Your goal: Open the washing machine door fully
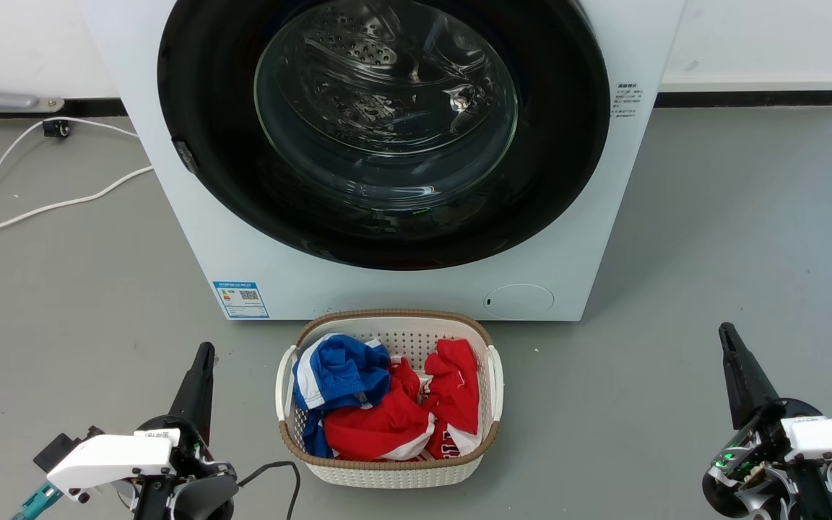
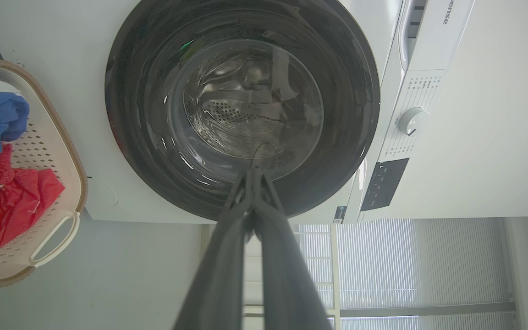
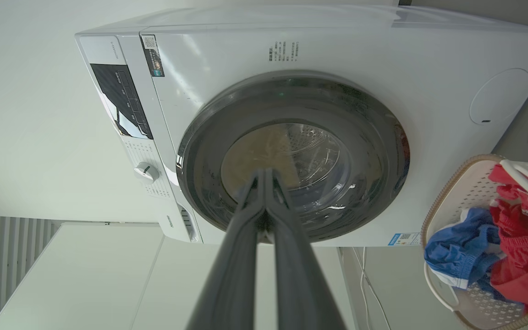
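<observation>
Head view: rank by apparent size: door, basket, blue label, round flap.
1. Door
2. Basket, though it sits nearer the camera
3. Round flap and blue label: look about alike, so not ranked.

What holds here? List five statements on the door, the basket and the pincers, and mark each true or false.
1. The large round glossy black washing machine door is shut on the big white box-shaped washing machine. True.
2. The white perforated plastic laundry basket is empty. False: it holds red clothes and blue clothes.
3. The left pincer grips the door. False: it is shut on nothing, low and apart from the door.
4. The right pincer is shut, fingers together. True.
5. The basket stands on the grey floor in front of the machine. True.
</observation>
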Robot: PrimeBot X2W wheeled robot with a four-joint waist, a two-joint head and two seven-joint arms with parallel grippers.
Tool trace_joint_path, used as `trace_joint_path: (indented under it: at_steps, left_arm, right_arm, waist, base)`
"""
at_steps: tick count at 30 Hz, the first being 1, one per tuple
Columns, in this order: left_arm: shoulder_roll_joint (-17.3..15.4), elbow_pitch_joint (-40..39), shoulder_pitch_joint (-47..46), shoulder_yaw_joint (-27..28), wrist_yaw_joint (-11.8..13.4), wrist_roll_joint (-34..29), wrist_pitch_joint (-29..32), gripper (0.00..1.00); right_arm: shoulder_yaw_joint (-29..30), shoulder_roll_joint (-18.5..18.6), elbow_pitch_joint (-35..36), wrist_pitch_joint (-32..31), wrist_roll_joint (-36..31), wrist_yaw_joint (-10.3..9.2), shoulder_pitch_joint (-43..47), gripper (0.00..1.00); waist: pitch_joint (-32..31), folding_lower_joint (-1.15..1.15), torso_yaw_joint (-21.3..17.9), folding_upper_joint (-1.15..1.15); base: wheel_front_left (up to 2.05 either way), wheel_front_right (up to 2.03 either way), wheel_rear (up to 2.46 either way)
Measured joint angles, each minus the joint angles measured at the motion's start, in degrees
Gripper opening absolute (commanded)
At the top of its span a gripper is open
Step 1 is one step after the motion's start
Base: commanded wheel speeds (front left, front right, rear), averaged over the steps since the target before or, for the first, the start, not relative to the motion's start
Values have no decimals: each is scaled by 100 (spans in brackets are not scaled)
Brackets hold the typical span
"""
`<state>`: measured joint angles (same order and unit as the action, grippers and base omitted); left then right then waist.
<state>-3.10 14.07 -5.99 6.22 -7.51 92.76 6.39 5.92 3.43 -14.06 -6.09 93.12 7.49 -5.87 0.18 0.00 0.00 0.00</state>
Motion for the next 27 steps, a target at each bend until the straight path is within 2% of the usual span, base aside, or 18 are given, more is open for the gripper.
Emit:
trace_joint_path:
  at_steps: [25, 26, 27]
  left_arm:
    - [7, 0, -1, 10, 0, -24, 2, 0]
    - [9, 10, 4, 8, 0, -24, 1, 100]
    - [11, 52, 23, 0, 1, -24, 0, 100]
  right_arm:
    - [19, -12, -1, -8, -26, 0, -1, 0]
    - [19, -13, -9, -7, -25, 0, 4, 100]
    - [14, -14, -46, -2, -25, 0, 29, 100]
  waist:
    - [0, 0, 0, 0]
    - [0, 0, 0, 0]
    - [0, 0, 0, 0]
  base:
    - [0, 0, 0]
    - [0, 0, 0]
    - [0, 0, 0]
